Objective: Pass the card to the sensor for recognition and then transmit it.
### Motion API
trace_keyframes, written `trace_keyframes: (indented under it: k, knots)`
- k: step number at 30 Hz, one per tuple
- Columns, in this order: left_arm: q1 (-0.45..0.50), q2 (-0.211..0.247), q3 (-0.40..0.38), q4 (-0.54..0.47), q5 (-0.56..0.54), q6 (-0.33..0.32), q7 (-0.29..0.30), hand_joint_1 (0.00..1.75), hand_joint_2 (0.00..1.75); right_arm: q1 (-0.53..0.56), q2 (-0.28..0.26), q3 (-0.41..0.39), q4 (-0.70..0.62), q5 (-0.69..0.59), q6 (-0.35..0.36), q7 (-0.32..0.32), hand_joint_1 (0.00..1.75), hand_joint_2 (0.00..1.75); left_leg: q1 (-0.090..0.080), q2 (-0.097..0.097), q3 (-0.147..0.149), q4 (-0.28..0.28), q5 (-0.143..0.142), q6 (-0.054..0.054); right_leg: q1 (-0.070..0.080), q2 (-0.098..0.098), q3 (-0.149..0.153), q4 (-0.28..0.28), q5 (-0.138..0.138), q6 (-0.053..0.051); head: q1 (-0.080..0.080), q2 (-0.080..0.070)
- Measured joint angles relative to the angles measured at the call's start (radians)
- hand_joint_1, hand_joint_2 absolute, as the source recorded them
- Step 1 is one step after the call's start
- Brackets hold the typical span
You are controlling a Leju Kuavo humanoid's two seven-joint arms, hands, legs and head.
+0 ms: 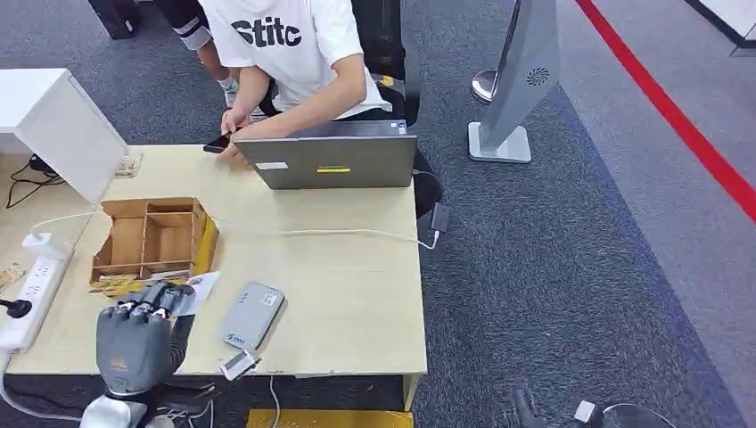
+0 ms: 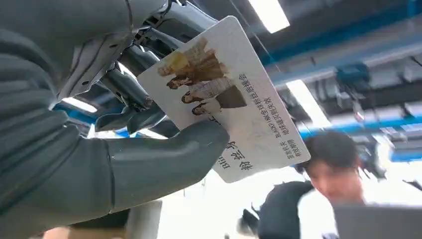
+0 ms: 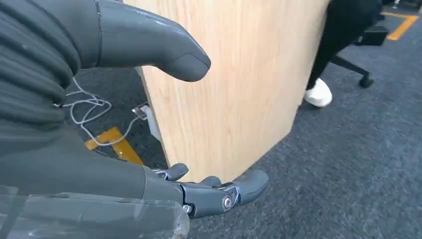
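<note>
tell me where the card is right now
The card is pinched in the left robot hand, at the table's near left edge in the head view, between the wooden organizer and the grey card reader.

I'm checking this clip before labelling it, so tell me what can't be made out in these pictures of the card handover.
- Card: in the left wrist view the thumb of the left hand covers part of one edge; in the head view the fingers hide most of it.
- Sensor: its markings are too small to read in the head view.
- Person: head cut off by the head view's top edge, face blurred in the left wrist view.
- Right hand: its arm is out of frame.
</note>
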Motion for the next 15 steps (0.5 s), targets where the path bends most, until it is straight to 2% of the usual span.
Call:
trace_keyframes:
  k: [3, 5, 10, 13, 15]
  knots:
    - [-0.085, 0.080, -0.011, 0.019, 0.000, -0.002, 0.088, 1.75, 1.75, -0.009, 0.000, 0.024, 0.000, 0.007, -0.008, 0.010, 0.00, 1.75, 0.001, 0.000, 0.000, 0.000, 0.003, -0.003, 0.001, 0.000, -0.001, 0.000, 0.002, -0.002, 0.000, 0.000]
    - [-0.152, 0.136, -0.013, 0.075, 0.011, -0.004, 0.111, 1.75, 1.75, -0.018, 0.002, 0.039, 0.000, 0.009, -0.011, 0.018, 0.00, 1.75, 0.001, 0.000, -0.001, -0.001, 0.005, -0.003, 0.001, 0.000, -0.002, 0.001, 0.003, -0.003, 0.000, 0.000]
    - [-0.225, 0.207, -0.016, 0.146, -0.002, -0.006, 0.137, 1.75, 1.75, -0.024, 0.004, 0.055, 0.000, 0.010, -0.010, 0.021, 0.00, 1.75, 0.001, 0.001, -0.002, -0.001, 0.006, -0.004, 0.002, 0.001, -0.003, 0.001, 0.005, -0.004, -0.001, 0.000]
    - [-0.307, 0.261, -0.016, 0.275, -0.017, -0.040, 0.194, 1.75, 1.75, -0.031, 0.006, 0.072, 0.000, 0.012, -0.010, 0.026, 0.00, 1.75, 0.001, 0.001, -0.002, 0.000, 0.007, -0.005, 0.002, 0.001, -0.004, 0.001, 0.006, -0.005, 0.000, 0.000]
    - [-0.370, 0.291, -0.016, 0.348, -0.019, -0.043, 0.202, 1.75, 1.75, -0.036, 0.008, 0.079, 0.000, 0.014, -0.010, 0.029, 0.00, 1.75, 0.001, 0.001, -0.003, 0.000, 0.008, -0.005, 0.002, 0.001, -0.005, 0.001, 0.007, -0.005, 0.000, 0.000]
